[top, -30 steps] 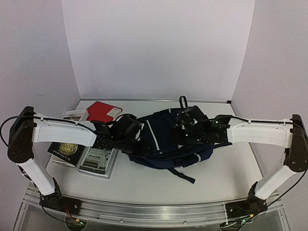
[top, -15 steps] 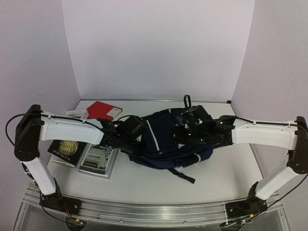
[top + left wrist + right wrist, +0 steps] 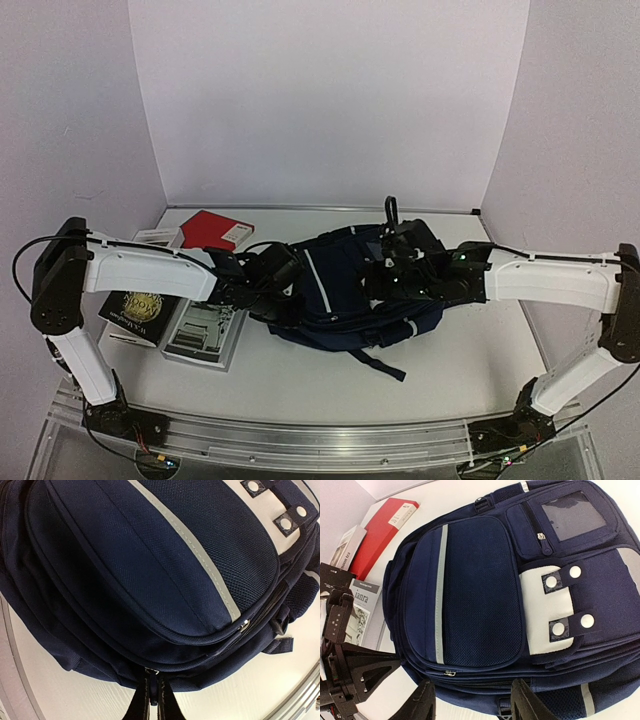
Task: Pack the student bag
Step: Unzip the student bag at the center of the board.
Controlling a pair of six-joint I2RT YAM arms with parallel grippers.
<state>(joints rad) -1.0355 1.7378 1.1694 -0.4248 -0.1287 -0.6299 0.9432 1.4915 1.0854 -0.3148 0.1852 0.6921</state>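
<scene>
Looking down on a large navy blue fabric backpack [image 3: 345, 290] with thin grey-white stripes, lying flat and front panel up in the middle of a white table [image 3: 450, 370]. Finding the backpack's front-pocket zipper drawn shut and a small clear window pocket on its face; not being able to tell what is inside any compartment.

Seeing the left gripper [image 3: 152, 695] meeting the backpack's edge on the left arm's side, fingers pinched together on what looks like a small dark pull tab [image 3: 151, 677] at the zipper line. Seeing the right gripper [image 3: 475, 702] hanging over the backpack's right-hand part, fingers standing apart and gripping nothing.

Noticing at least four books lying flat outside the backpack, off its left-arm side: a red rectangular book [image 3: 215, 230], a pale one beside it, a black book with a round gold emblem [image 3: 140, 305] and a pale grey-and-white printed book [image 3: 205, 330], the last one nearest the backpack.
</scene>
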